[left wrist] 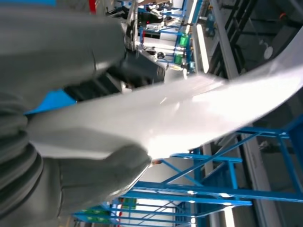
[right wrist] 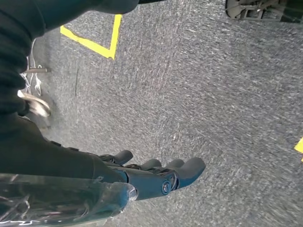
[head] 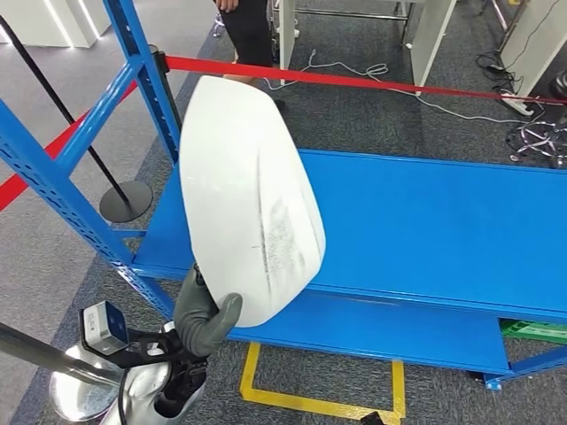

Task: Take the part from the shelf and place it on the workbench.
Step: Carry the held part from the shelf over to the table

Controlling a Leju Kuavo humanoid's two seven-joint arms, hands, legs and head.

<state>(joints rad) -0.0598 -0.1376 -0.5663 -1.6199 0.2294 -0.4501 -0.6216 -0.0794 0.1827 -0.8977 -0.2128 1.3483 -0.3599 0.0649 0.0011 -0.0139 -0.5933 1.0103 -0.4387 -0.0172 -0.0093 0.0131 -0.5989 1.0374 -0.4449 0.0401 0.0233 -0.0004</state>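
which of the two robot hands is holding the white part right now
The left hand: its grey thumb and fingers grip the lower edge of the white part. The right hand hangs over the grey carpet, holding nothing.

One white curved part is in view, gripped at its lower edge by one robot hand. One blue shelf spans the scene, one red barrier tape runs behind it, and one person stands beyond. One round black stanchion base sits on the carpet.
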